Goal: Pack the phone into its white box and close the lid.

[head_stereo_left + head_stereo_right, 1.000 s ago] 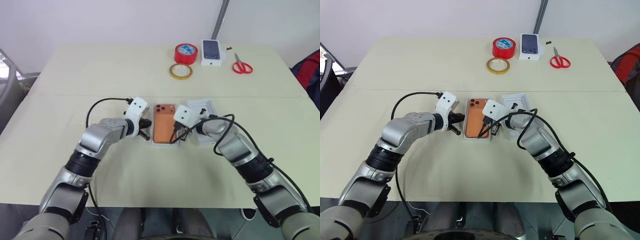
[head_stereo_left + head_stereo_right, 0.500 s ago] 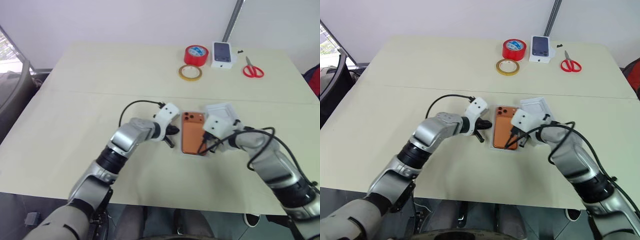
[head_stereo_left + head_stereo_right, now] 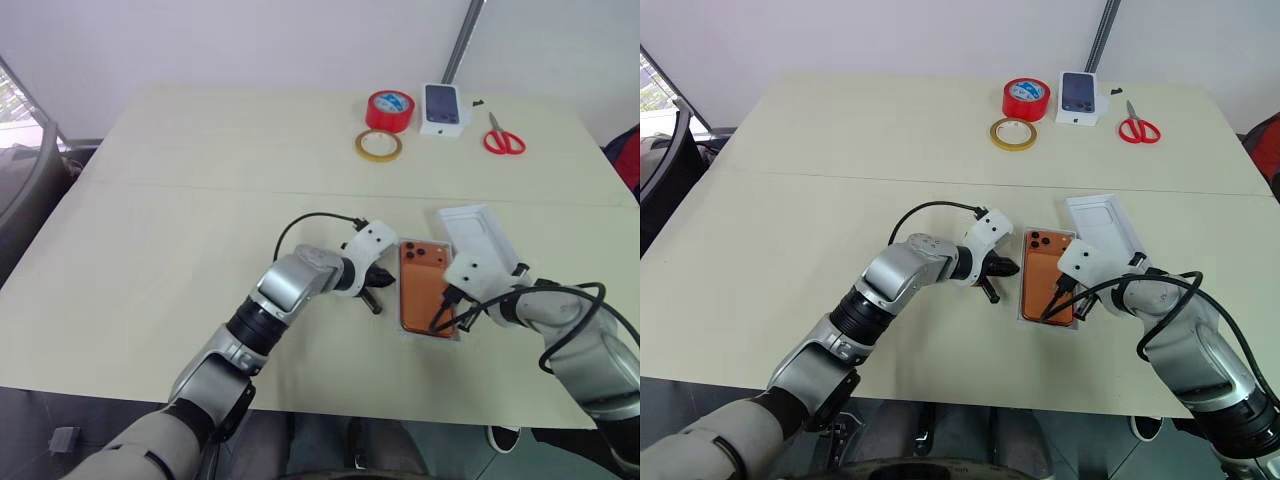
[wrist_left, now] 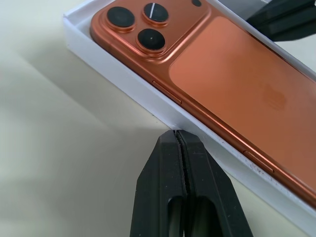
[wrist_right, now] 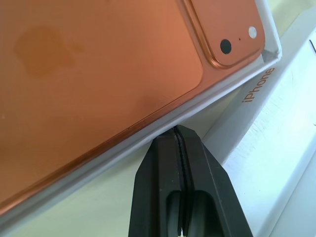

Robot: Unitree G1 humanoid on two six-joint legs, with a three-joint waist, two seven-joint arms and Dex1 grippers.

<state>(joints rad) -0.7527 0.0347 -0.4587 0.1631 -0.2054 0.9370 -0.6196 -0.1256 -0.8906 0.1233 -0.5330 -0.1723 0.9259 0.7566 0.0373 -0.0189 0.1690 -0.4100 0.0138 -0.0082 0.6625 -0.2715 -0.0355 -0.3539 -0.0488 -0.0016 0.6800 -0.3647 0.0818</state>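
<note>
Jaws shut — box (image 3: 404,318) now rightward

Beige bench (image 3: 180,200). Far edge: red tape roll (image 3: 389,109), tan tape ring (image 3: 378,145), small white phone-pic box (image 3: 444,107), red scissors (image 3: 503,139). Near edge: white box (image 3: 405,322) w/ orange phone (image 3: 424,287) inside; lid (image 3: 483,240) just beside it.

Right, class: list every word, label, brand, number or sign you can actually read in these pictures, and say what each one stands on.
"iPhone": grey lettering on the side wall of the lid, beside the white box.
Faint apple-shaped logo, no letters: on the back of the phone.
Red tape roll: blue and white label on top, too small to read.
Small white box with a phone picture: no legible text.
</note>
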